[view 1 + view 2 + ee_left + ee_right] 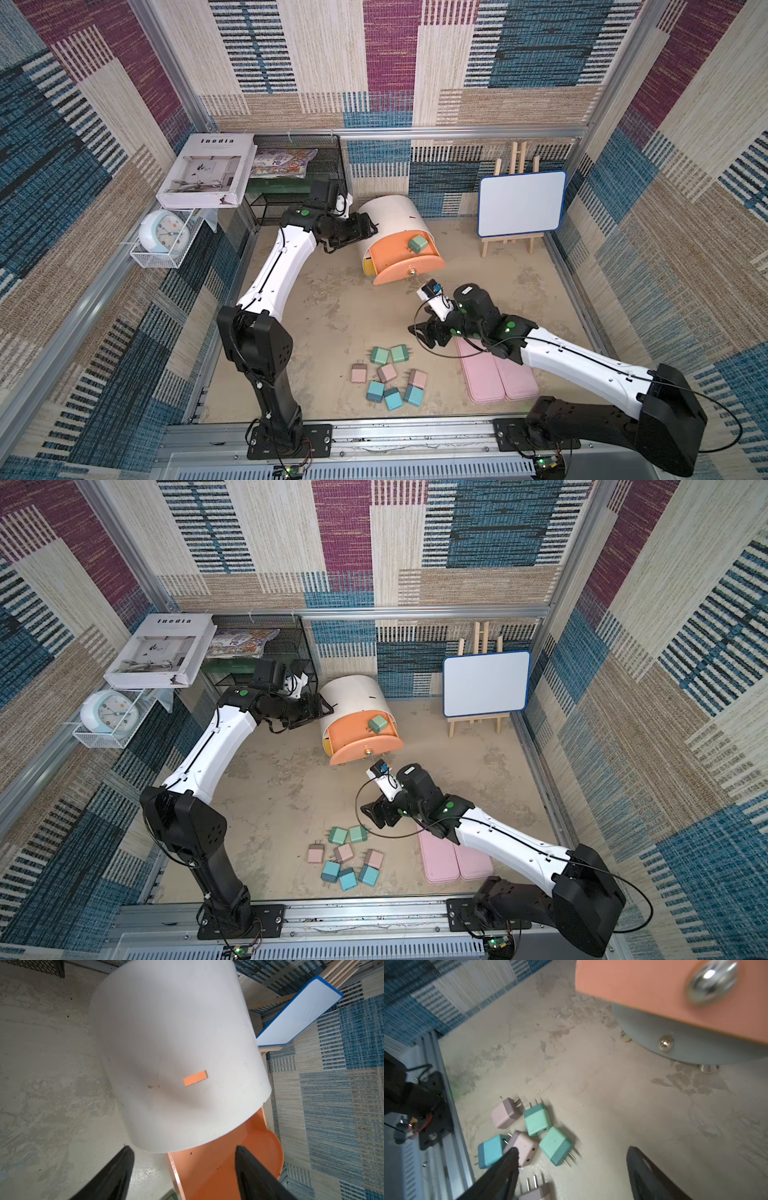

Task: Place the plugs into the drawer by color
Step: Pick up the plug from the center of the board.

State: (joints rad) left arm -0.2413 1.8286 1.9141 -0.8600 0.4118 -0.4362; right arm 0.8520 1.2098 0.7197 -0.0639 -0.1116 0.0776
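The drawer is a white drum cabinet at the back middle. Its peach top drawer is pulled out, and one green plug lies inside. Several plugs lie loose near the front: two green, three pink, three blue. My left gripper is at the cabinet's left side. It is open, and its fingers straddle the drum's front rim. My right gripper hangs open and empty between the drawer front and the plugs, beside a green plug.
Two flat pink cases lie under my right forearm. A whiteboard on an easel stands at the back right. A black wire rack, a book and a clock are at the back left. A metal rail runs along the front.
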